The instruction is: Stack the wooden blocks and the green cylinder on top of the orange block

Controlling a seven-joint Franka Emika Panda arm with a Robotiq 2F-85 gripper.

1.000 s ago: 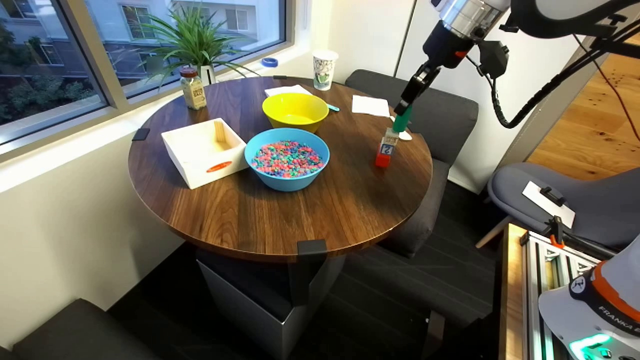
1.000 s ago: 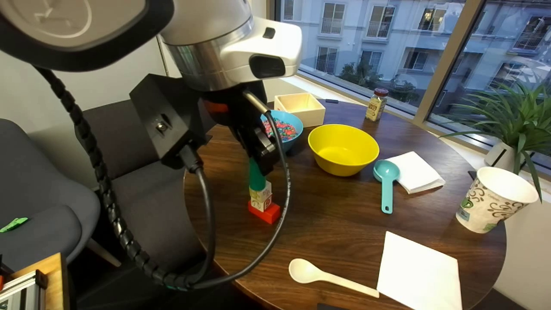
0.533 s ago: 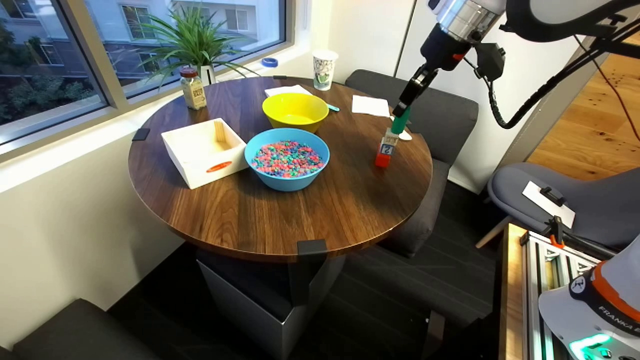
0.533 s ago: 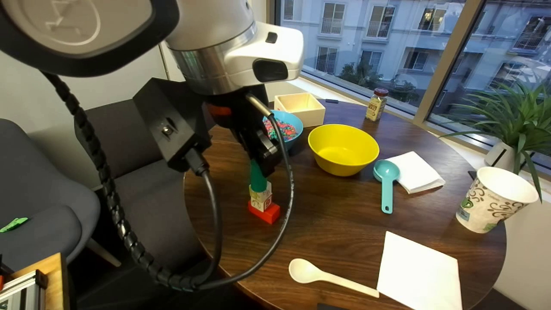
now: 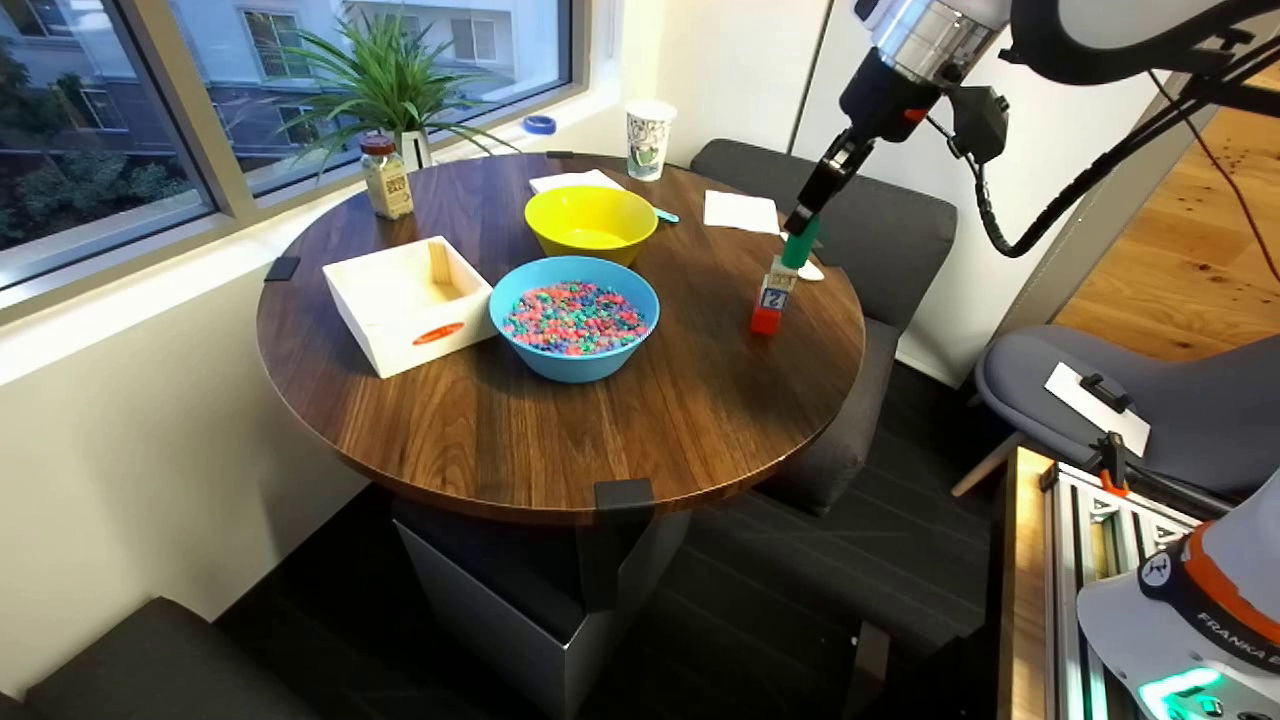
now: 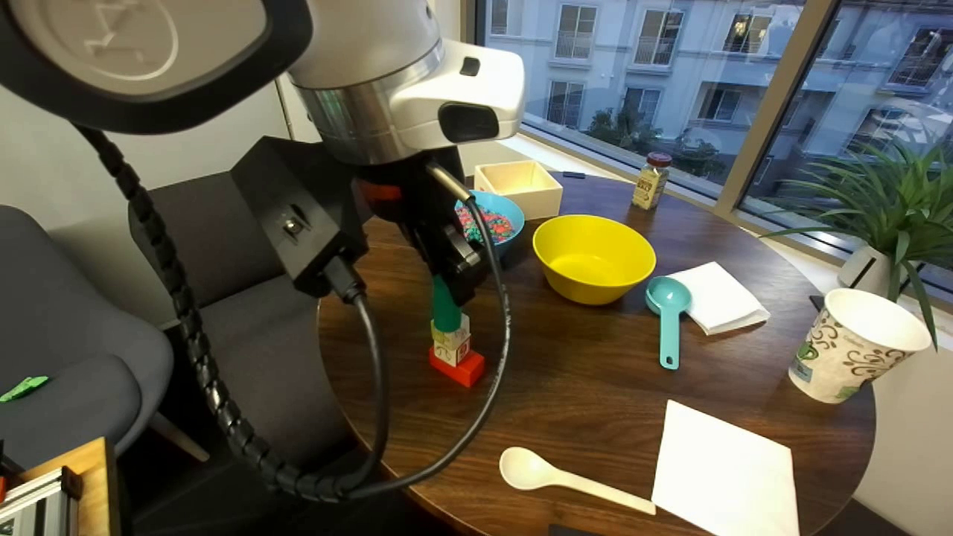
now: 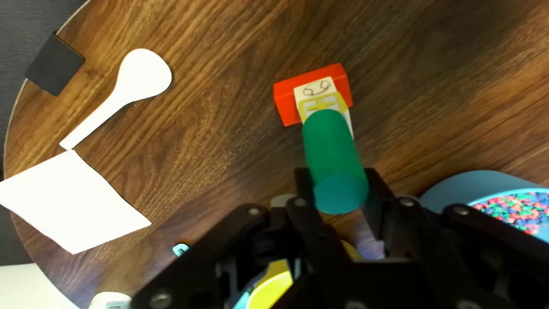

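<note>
The orange block (image 5: 766,320) lies on the table, reddish and longer than a cube in the wrist view (image 7: 287,101). Two pale wooden blocks stand stacked on it: the lower (image 6: 451,354) and the yellow-edged upper (image 6: 456,330). Both also show in the wrist view, the lower (image 7: 316,87) and the upper (image 7: 321,102). The green cylinder (image 7: 332,148) stands roughly upright over the upper block, its bottom at the block's top; I cannot tell whether they touch. My gripper (image 7: 338,182) is shut on the cylinder's upper end, with a finger on each side.
A blue bowl of beads (image 5: 575,368), a yellow bowl (image 5: 590,250) and a wooden box (image 5: 385,335) stand across the table. A white spoon (image 6: 528,469), white napkin (image 6: 726,469), teal scoop (image 6: 668,327) and paper cup (image 6: 841,357) are near. The round table edge is close to the stack.
My gripper has moved down slightly with the green cylinder, bringing its bottom onto or close to the upper wooden block. The last half second shows almost no motion. The stack has not moved.
</note>
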